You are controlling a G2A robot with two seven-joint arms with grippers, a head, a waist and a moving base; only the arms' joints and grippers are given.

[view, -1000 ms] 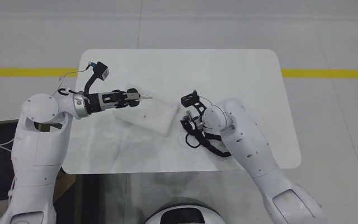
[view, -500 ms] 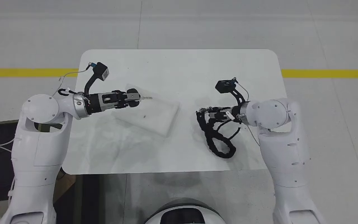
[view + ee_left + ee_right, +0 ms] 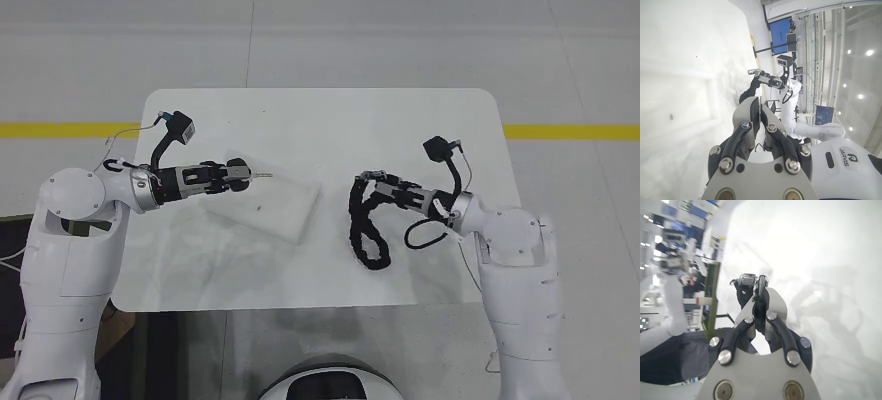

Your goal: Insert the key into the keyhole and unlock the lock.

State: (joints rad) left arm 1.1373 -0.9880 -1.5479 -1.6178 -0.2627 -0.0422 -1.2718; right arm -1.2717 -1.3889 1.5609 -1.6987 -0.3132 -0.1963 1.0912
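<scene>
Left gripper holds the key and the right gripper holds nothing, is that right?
Not quite. The right gripper is not empty: it is shut on the lock, as the right wrist view shows. The left gripper does hold the key.

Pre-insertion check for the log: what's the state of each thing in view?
left gripper: fingers shut on key.
key: held, not in the keyhole.
right gripper: fingers shut on lock.
lock: head end held up, chain hanging; latched or not, cannot tell.
foam block: flat on table.
</scene>
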